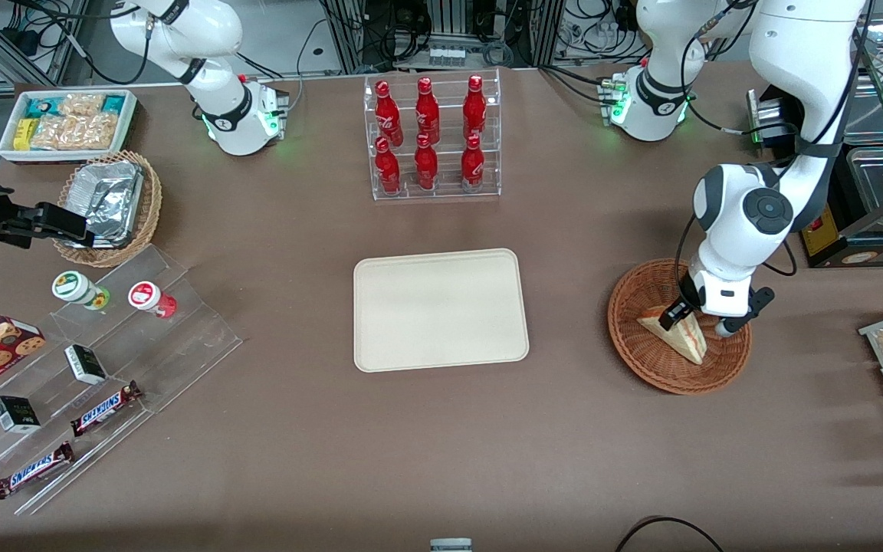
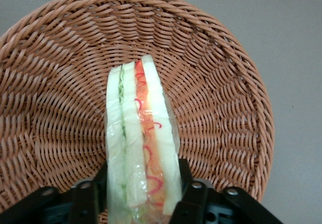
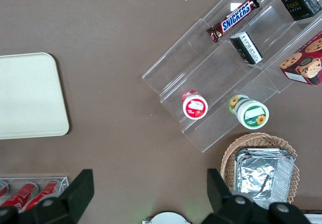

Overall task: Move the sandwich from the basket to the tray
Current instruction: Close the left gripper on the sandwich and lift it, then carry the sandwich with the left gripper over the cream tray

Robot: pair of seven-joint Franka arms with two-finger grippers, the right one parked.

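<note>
Sandwich point(image 2: 142, 143) sits upright in the basket point(image 1: 645, 360) with the left arm's hand point(image 1: 706, 318) lowered over it, fingers point(image 2: 193, 196) straddling the wedge and touching its sides, apparently gripping it. Lifting has not begun, as far as I can judge; the tray point(image 1: 440, 310) lies bare on the surface, well apart toward the parked arm's end.

The sandwich point(image 1: 677, 331) is a triangular wedge of pale bread standing on edge, its cut face showing green and red-orange filling under clear wrap; it sits inside the basket point(image 1: 641, 353), a round, shallow, reddish-brown wicker bowl on the counter toward the working arm's end; the end effector point(image 1: 698, 318) has a finger pressed against each bread face; the tray point(image 1: 440, 310), cream-beige with rounded corners, lies flat and bare, well apart from the basket.
</note>
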